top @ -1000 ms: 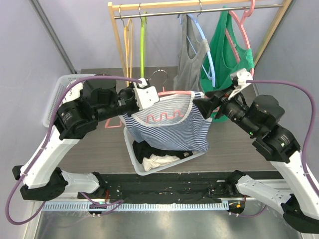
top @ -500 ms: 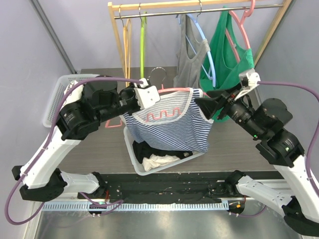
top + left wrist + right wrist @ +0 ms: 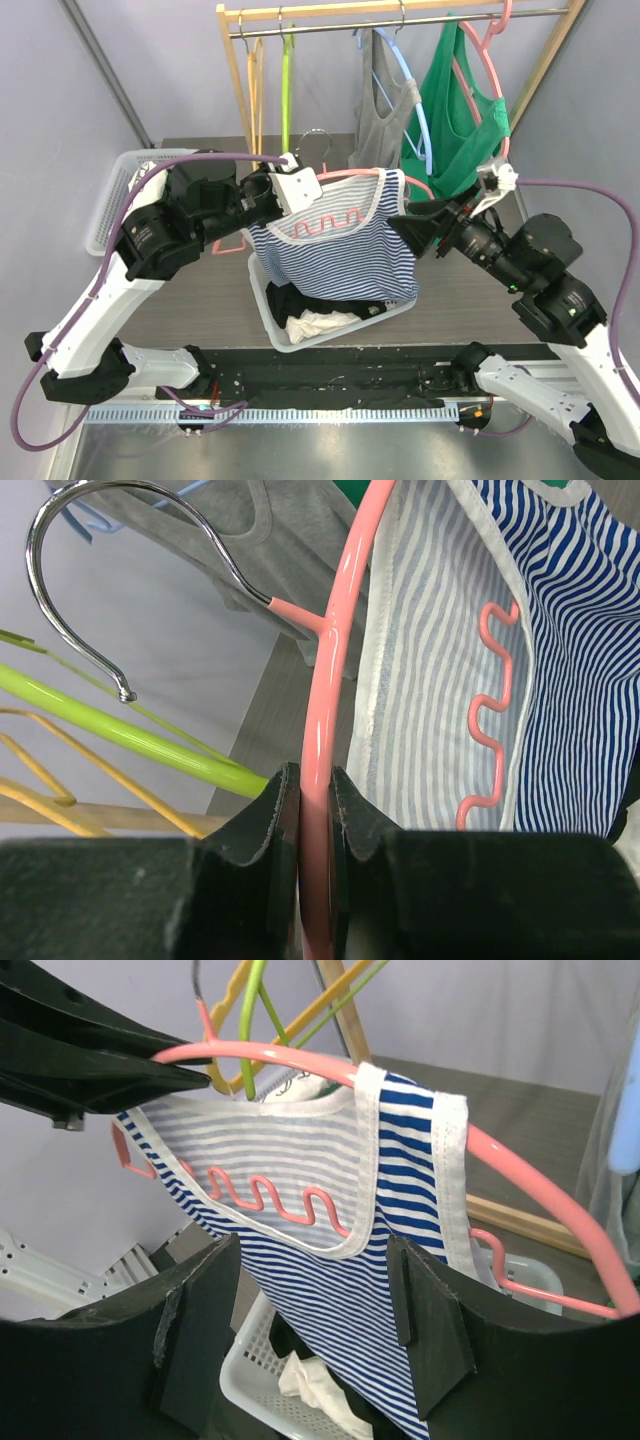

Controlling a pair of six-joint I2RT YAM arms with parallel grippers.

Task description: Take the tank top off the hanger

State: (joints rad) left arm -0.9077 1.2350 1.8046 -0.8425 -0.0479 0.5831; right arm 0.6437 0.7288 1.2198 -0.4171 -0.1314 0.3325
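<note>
You're at the strap-grabbing step, I judge. The blue-and-white striped tank top (image 3: 345,250) hangs on the pink plastic hanger (image 3: 325,680) above the white basket (image 3: 262,300). Your left hand (image 3: 315,790), elbow raised, clamps the hanger. Your right hand (image 3: 312,1250), arm extended inward, is spread and empty. Next, pinch the nearest strap and slide it off.

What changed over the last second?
The right pincer dropped slightly as it turned. The tank top shoulder on that side slid inward, baring that end of the pink hanger. Unchanged: left pincer clamped on the hanger; basket in place.
</note>
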